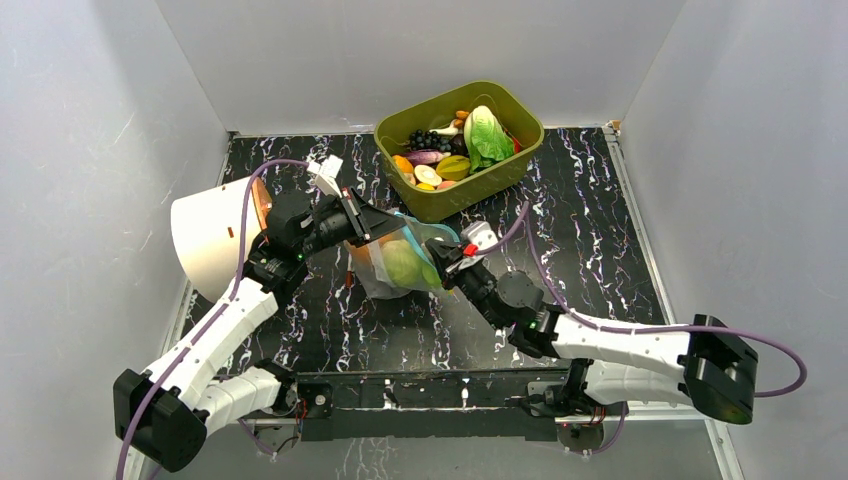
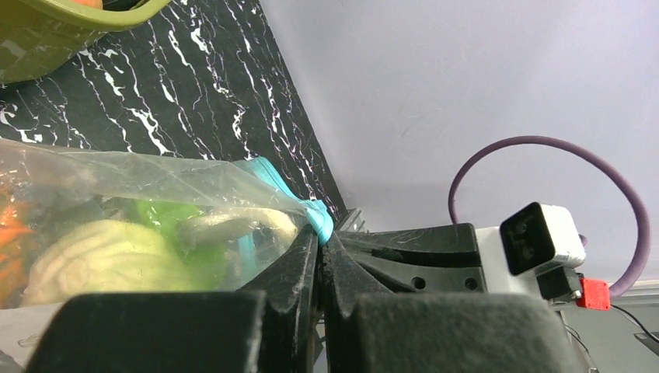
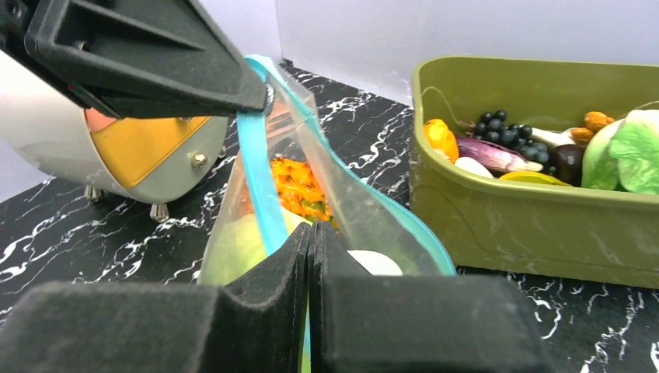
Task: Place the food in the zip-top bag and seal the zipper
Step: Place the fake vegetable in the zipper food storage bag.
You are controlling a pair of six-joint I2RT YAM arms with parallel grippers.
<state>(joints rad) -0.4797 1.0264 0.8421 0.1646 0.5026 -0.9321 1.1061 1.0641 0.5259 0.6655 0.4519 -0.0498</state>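
Oppositely, closed jaws pinch the zipper (image 3: pixel 260 186) at both ends, tub (image 3: pixel 497 221) nearby.

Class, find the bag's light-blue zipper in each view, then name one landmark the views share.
Top external: zipper at centre, running from left pincer to right pincer.
Left wrist: zipper at centre, pinched in the left pincer.
Right wrist: zipper centre-left, rising from the right pincer.
Shared landmark: olive-green tub.
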